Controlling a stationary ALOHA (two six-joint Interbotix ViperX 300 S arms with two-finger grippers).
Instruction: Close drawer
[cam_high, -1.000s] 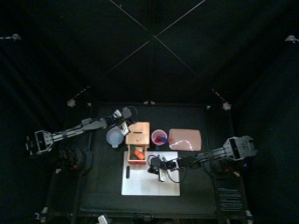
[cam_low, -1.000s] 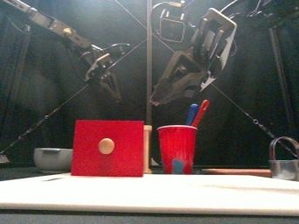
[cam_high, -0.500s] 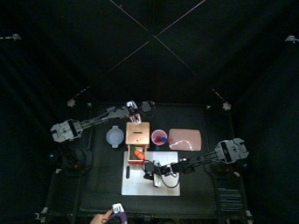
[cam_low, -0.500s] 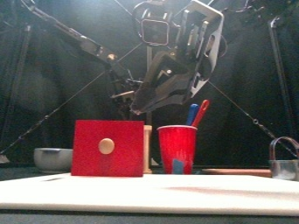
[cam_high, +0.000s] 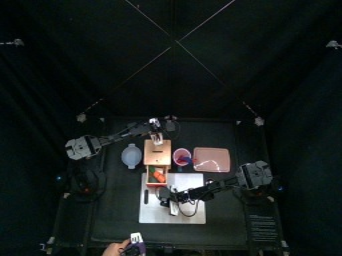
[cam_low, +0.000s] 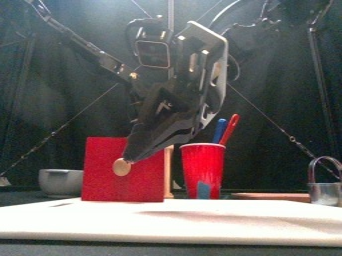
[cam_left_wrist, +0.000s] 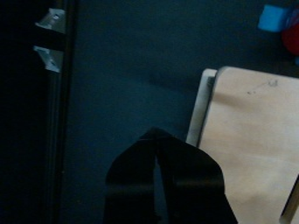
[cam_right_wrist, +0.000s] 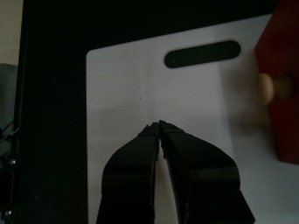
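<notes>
Right end effector (cam_low: 130, 158) lowered to drawer (cam_low: 124, 170)

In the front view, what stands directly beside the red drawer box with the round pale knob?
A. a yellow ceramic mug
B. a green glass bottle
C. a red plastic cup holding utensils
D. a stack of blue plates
C: the red plastic cup, with a blue and a red utensil handle sticking out, stands just beside the red drawer box with the round pale knob.
</notes>
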